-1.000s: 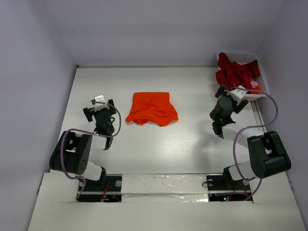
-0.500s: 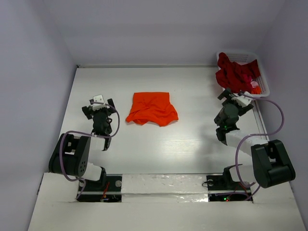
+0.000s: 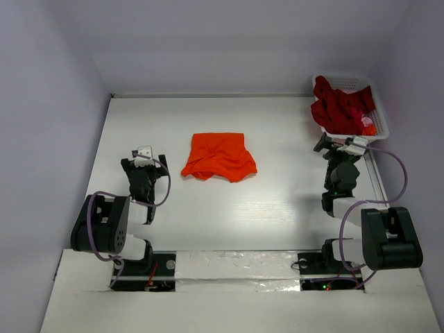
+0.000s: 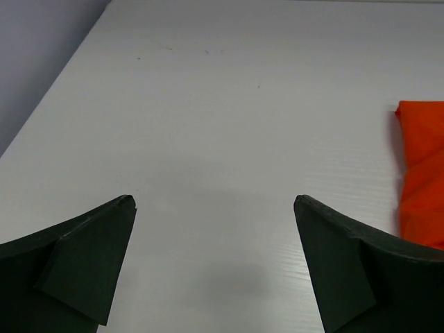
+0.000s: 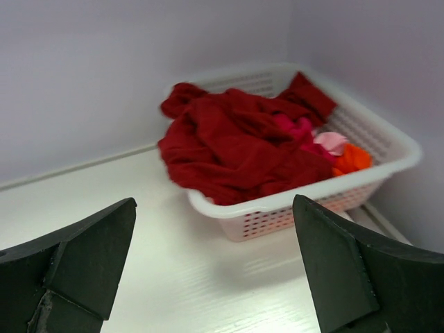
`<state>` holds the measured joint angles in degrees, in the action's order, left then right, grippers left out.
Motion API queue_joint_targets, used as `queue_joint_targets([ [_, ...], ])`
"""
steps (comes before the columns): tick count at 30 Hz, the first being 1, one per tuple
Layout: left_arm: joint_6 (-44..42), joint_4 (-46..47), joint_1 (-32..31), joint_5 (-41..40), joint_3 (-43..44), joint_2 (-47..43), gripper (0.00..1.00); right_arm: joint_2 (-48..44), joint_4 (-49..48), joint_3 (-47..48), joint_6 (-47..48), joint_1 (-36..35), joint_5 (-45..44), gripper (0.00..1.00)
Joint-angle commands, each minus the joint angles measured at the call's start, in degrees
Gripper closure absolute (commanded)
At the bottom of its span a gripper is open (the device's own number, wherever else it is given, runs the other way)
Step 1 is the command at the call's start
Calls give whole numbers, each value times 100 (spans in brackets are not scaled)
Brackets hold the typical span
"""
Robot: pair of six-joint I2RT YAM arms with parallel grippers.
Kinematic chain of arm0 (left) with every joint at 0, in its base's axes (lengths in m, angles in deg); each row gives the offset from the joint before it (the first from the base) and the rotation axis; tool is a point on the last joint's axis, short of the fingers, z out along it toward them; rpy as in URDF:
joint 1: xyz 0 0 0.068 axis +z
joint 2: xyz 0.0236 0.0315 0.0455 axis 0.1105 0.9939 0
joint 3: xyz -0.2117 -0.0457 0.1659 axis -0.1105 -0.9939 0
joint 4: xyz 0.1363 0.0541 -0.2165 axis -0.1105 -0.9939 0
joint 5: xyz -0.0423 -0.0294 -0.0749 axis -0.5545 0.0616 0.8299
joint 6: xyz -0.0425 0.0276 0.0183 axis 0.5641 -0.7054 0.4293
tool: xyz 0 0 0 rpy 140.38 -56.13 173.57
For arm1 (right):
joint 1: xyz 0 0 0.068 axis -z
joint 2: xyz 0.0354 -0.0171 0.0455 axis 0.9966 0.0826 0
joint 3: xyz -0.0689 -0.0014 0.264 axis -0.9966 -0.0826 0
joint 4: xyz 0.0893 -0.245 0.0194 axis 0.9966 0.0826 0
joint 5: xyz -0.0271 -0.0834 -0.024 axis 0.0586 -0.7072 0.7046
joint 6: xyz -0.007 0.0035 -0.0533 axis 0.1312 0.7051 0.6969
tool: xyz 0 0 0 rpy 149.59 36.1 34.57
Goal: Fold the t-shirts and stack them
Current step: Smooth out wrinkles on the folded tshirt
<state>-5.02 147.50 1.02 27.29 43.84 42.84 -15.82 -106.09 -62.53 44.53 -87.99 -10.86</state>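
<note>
- Top external: left end effector (image 3: 143,163) sits at 8 o'clock on the bench (image 3: 277,139), fingers spread, empty.
- Orange t-shirt (image 3: 219,157) lies in a rumpled rectangle near centre, at 3 o'clock from it, apart.
- Right end effector (image 3: 335,143) at 3 o'clock, spread, empty.
- Dark red t-shirts (image 3: 338,104) heaped in the white basket (image 5: 291,211) at 2 o'clock.

A white desk (image 3: 277,215) with a faint ribbed grain is enclosed on three sides in plain pale lilac. A back wall (image 3: 229,41) is set behind its far edge, and a left wall (image 3: 41,125) and a right wall (image 3: 420,76) along its sides. The desk is lit evenly, with soft shadows. A white ledge (image 3: 236,267) is laid along its near edge.
</note>
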Motion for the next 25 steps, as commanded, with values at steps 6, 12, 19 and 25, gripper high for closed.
queue_joint_targets([
  [6,25,1519,181,827,180,69,1,40,-183,276,-48,202,1174,0],
  [12,34,1466,181,818,189,51,1,40,-227,259,-39,202,1165,0],
  [19,34,1475,181,819,189,51,1,40,-227,267,-30,202,1165,0],
  [25,34,1475,181,819,189,51,1,49,-227,276,-39,202,1165,0],
])
